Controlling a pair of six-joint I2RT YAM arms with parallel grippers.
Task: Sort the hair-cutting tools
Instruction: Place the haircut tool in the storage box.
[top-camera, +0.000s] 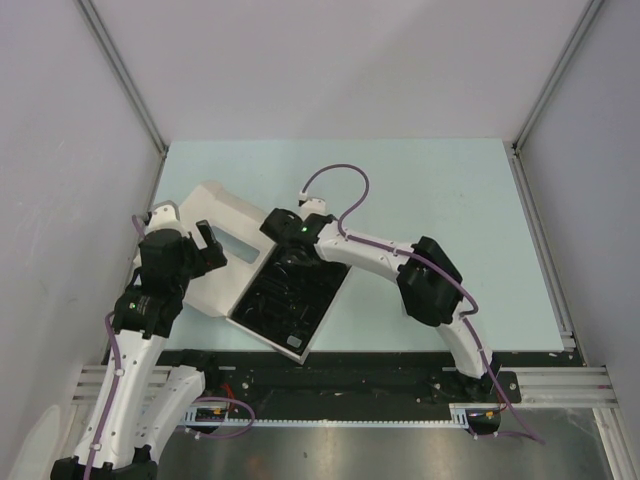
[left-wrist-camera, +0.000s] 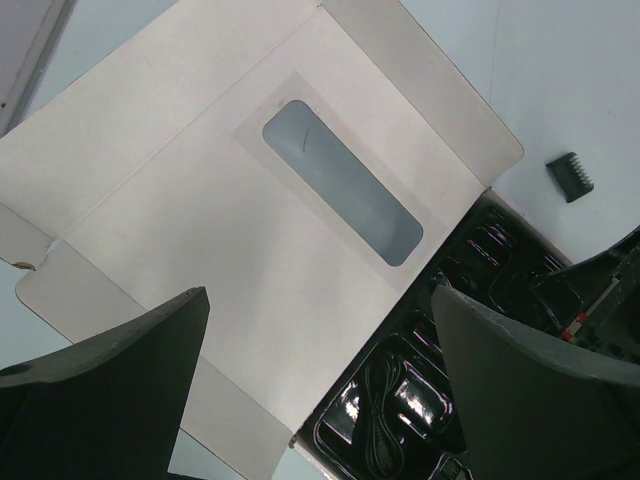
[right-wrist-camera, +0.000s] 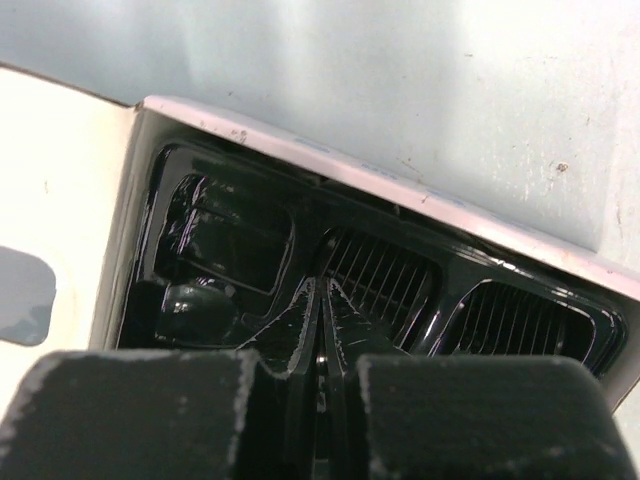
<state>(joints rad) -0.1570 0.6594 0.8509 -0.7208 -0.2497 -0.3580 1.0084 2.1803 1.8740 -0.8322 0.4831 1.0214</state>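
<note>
The black tray (top-camera: 312, 322) lies in its white box with the windowed lid (left-wrist-camera: 200, 210) folded open to the left. My right gripper (right-wrist-camera: 322, 288) is shut, its tips down in the tray's far end, just in front of a ribbed comb guard (right-wrist-camera: 385, 280). A second guard (right-wrist-camera: 520, 318) sits in the pocket to the right. One comb guard (left-wrist-camera: 570, 177) lies loose on the table beyond the box. The coiled black cable (left-wrist-camera: 378, 425) rests in a near pocket. My left gripper (left-wrist-camera: 320, 335) is open and empty above the lid. The clipper and the brush are not visible.
The right arm (top-camera: 380, 258) reaches across the table over the tray. The lid (top-camera: 225, 225) spreads toward the left wall. The light blue table (top-camera: 440, 190) extends behind and to the right of the box.
</note>
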